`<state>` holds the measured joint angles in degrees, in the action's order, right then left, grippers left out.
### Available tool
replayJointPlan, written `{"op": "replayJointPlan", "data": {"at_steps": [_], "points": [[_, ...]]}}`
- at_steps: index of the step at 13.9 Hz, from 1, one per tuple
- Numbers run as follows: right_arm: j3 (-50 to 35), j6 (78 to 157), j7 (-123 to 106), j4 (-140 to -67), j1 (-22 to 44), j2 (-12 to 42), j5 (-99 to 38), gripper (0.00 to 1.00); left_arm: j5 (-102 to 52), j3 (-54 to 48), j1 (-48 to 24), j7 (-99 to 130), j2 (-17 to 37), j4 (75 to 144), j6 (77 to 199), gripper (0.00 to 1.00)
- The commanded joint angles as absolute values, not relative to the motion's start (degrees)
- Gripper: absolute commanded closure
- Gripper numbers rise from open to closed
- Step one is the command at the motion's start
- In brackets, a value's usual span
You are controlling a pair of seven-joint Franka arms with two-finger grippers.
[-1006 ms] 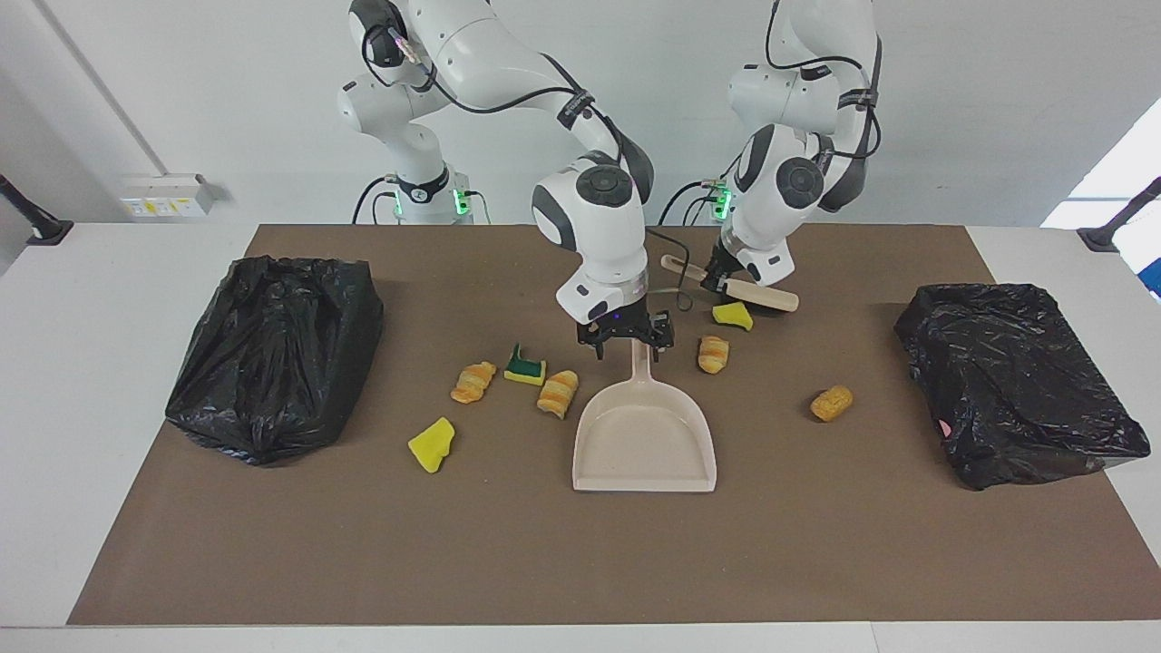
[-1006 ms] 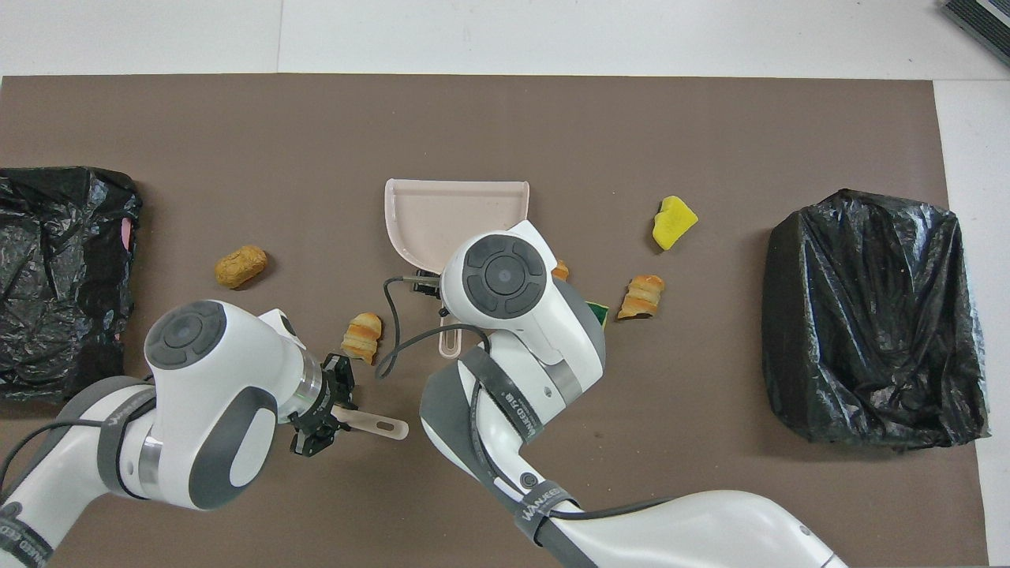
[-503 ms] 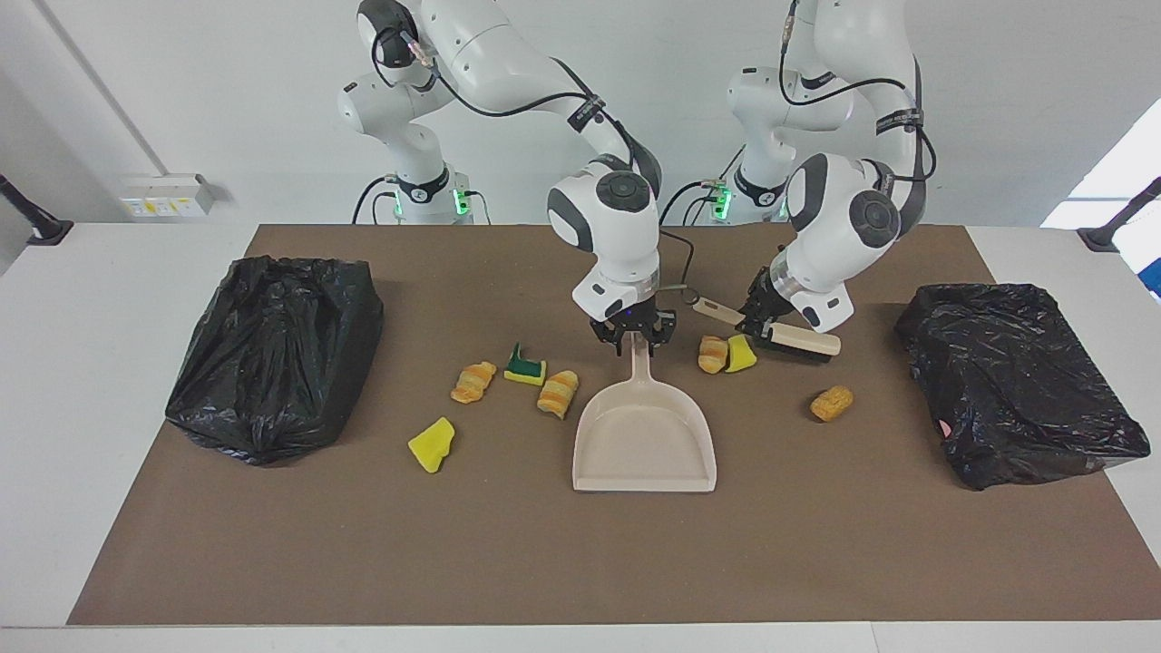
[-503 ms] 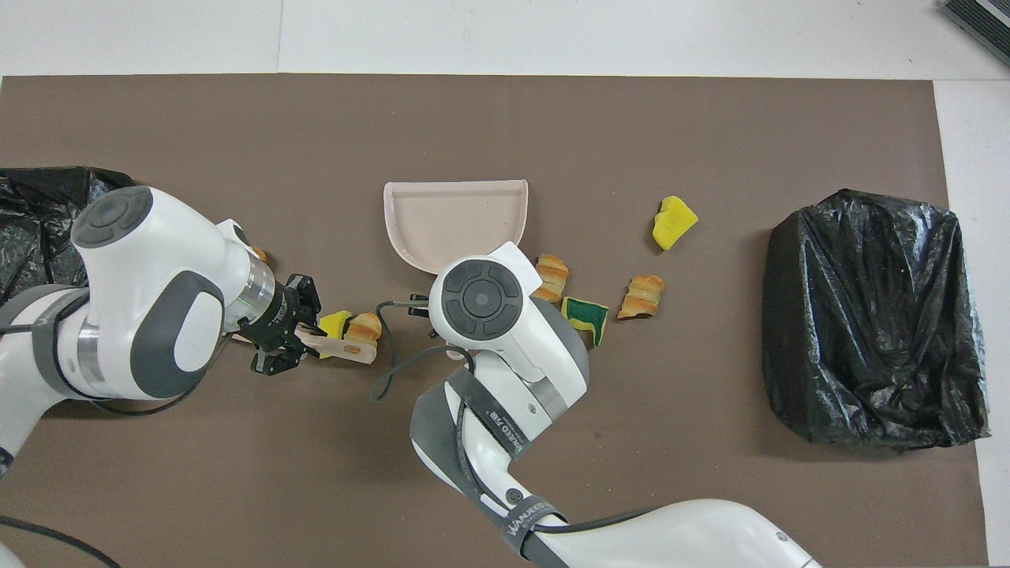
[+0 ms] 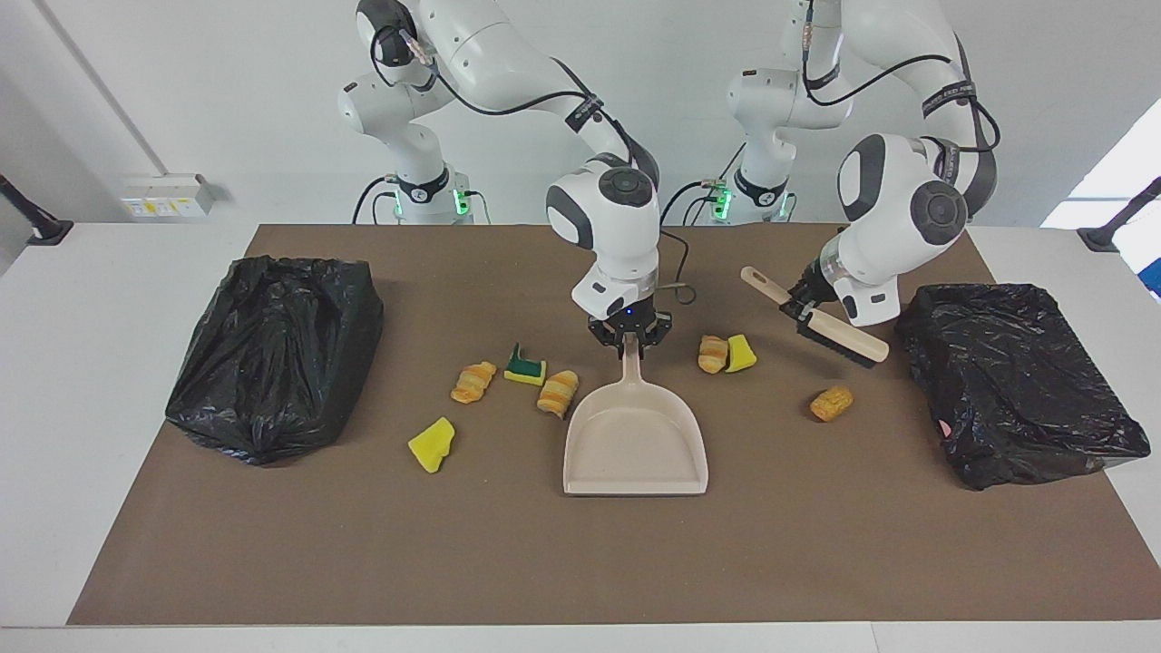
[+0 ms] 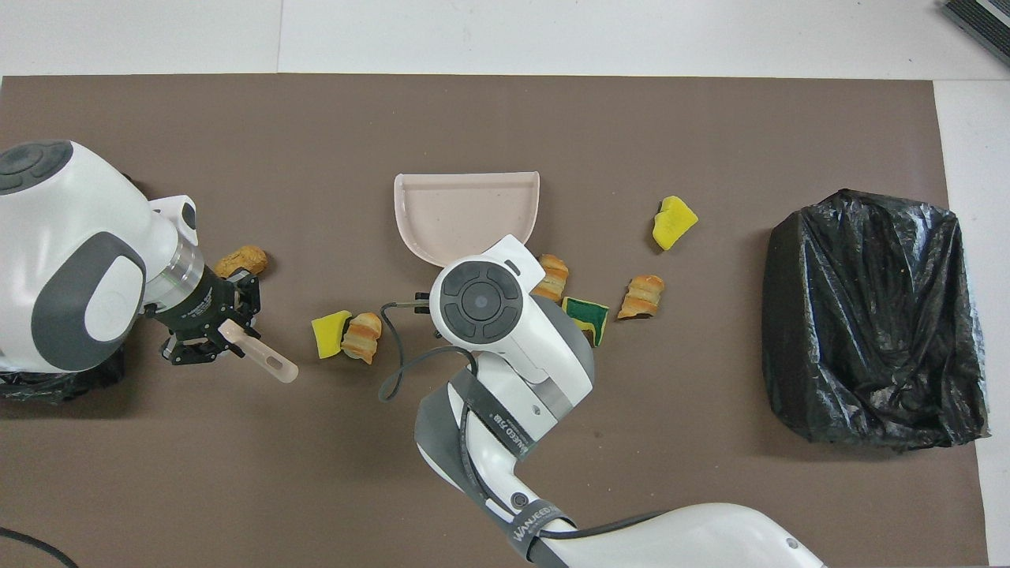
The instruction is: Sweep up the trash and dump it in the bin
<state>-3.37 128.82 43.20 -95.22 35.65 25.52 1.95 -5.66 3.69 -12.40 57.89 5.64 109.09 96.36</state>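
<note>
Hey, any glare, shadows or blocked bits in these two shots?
Facing view: even light, soft shadow under the dustpan, glossy glints on the black bag. Overhead view: the right arm's wrist hides the dustpan's handle, and the left arm's wrist hides the brush head and part of that bag.

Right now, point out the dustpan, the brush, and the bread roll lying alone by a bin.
dustpan (image 5: 635, 444), facing view, bare middle of its tray.
brush (image 5: 843, 340), facing view, its beige back above the bristles.
bread roll (image 5: 832, 403), facing view, middle of its top.
</note>
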Motion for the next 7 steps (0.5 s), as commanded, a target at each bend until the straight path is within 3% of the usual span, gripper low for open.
{"op": "replayJointPlan", "data": {"at_steps": [1,7], "points": [[-3.7,123.7,35.6,-96.3,33.8,21.0,2.3,1.0,-2.0,3.2,-11.0,47.1,6.9,107.8,97.2,1.0],[-3.7,107.7,1.8,-96.3,30.0,15.3,1.8,1.0,-1.5,3.2,-7.7,24.1,6.5,110.0,100.2,1.0]]}}
